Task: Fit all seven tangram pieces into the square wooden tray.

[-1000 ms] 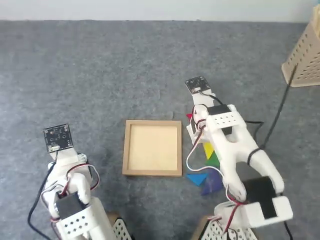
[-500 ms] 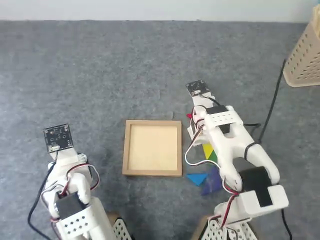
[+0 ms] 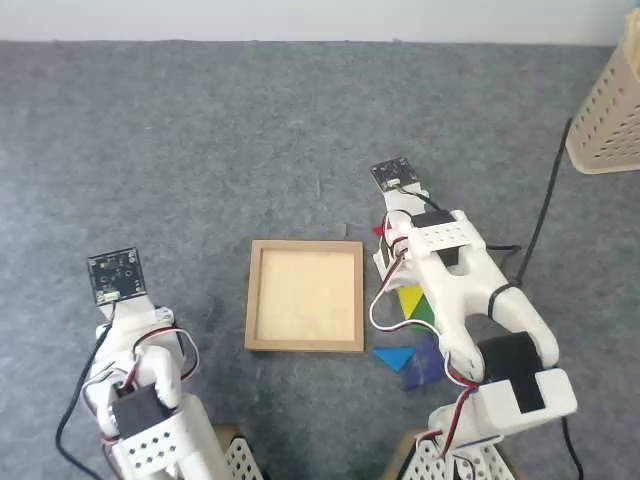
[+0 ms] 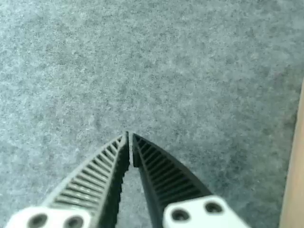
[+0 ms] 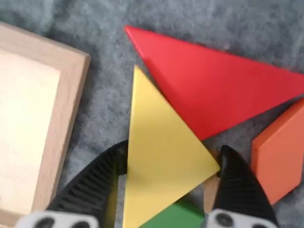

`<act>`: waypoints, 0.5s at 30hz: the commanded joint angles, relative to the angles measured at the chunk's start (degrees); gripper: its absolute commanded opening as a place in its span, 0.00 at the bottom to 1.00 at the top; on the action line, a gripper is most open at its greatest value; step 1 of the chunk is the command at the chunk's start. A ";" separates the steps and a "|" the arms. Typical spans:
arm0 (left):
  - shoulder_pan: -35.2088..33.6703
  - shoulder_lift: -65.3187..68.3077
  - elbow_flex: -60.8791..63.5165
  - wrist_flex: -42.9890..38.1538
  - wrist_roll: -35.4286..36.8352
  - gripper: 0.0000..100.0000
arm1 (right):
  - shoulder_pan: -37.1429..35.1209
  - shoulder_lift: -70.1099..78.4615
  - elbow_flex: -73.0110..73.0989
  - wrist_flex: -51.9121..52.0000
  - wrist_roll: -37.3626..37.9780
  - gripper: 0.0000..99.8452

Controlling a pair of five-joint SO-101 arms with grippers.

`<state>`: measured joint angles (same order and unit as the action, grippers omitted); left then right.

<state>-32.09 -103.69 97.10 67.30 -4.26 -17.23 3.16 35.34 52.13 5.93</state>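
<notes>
The square wooden tray (image 3: 305, 295) lies mid-table with nothing in it; its rim (image 5: 57, 123) also shows in the right wrist view. Just right of it lie the tangram pieces: a yellow triangle (image 5: 161, 156), a red triangle (image 5: 213, 99), an orange piece (image 5: 280, 152) and a green piece (image 5: 175, 216). A blue triangle (image 3: 395, 356) and a purple piece (image 3: 428, 365) lie nearer the arm's base. My right gripper (image 5: 171, 154) is open, low over the yellow triangle, one finger close against each side of it. My left gripper (image 4: 129, 137) is shut over bare carpet left of the tray.
Grey carpet covers the table. A perforated beige basket (image 3: 610, 110) stands at the far right edge, with a black cable (image 3: 545, 230) running from it toward the right arm. The tray's edge (image 4: 294, 180) shows beside the left gripper.
The right arm has settled lower over the pieces beside the tray, its elbow shifting slightly. The left arm has kept still.
</notes>
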 commanded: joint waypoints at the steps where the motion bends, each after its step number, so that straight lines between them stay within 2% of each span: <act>1: 0.26 -0.44 -0.48 0.35 0.88 0.01 | -0.31 -2.24 -1.58 0.31 1.05 0.18; 6: 0.26 -0.44 -0.48 0.35 0.88 0.01 | -2.77 -9.36 -1.14 3.74 0.79 0.18; 15: 0.26 -0.44 -0.48 0.35 0.88 0.01 | -15.52 -11.65 -2.37 3.38 -1.05 0.18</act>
<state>-32.00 -103.69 97.10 67.30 -4.26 -28.40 -4.84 35.52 55.82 5.93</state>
